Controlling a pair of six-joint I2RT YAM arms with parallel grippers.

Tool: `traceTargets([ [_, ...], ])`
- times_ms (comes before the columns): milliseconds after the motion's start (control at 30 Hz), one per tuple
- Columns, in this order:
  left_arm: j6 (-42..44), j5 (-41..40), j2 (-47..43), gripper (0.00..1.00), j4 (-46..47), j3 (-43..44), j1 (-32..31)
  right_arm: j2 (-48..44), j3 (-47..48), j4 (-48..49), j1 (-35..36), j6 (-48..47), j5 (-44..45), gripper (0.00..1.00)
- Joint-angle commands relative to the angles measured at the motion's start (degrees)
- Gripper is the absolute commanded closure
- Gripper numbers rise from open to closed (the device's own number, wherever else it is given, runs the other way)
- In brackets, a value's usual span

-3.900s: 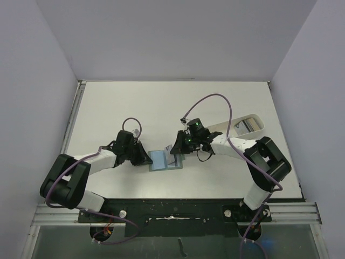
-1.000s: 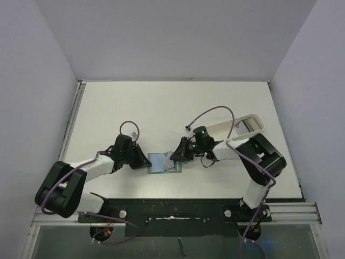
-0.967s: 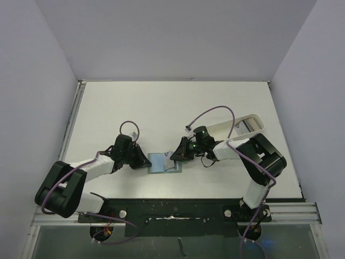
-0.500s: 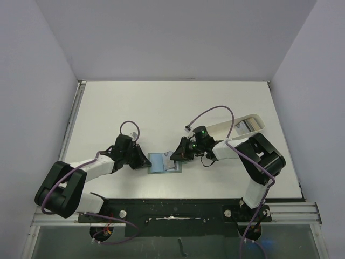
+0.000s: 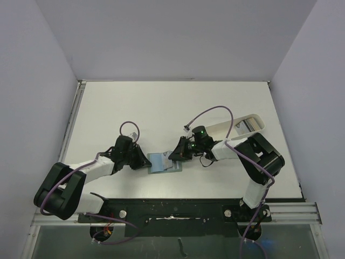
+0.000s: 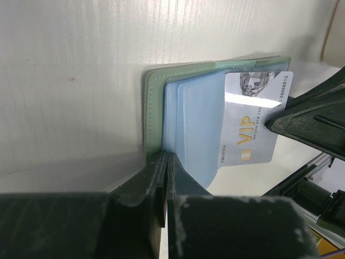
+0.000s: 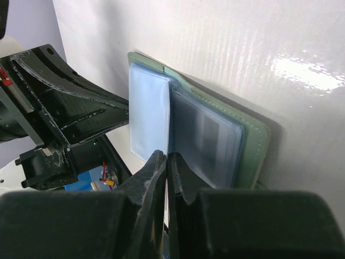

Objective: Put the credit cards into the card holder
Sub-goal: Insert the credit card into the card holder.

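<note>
The left pincer (image 5: pixel 144 161) is clenched on the near-left edge of the wallet (image 5: pixel 158 162), which lies open on the table (image 5: pixel 161 108) just ahead of the arm bases. In the left wrist view its two fingers (image 6: pixel 141 183) meet on the grey-green cover, with the pale blue sleeves spread beyond them. The right pincer (image 5: pixel 175 157) comes in from the other side, low and facing the left one, and grips a silvery card (image 6: pixel 253 121) marked VIP by its outer edge. The card's inner end lies over the blue sleeves; whether it sits in a slot cannot be told. In the right wrist view the card shows only edge-on between the shut fingers (image 7: pixel 148 181). Farther off to the right, a long white tray (image 5: pixel 226 128) holds more cards (image 5: pixel 248 125).
</note>
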Motion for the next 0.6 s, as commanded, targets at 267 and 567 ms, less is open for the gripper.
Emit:
traceTargets([
  [267, 0.06, -0.93, -0.46, 1.00, -3.40, -1.99, -1.66, 1.21, -0.46, 6.59, 1.84, 1.96, -1.09, 0.99],
  [567, 0.04, -1.30, -0.22, 1.00, -3.32, -2.25, -1.66, -0.59, -1.79, 0.84, 1.71, -1.54, 2.00, 0.99],
])
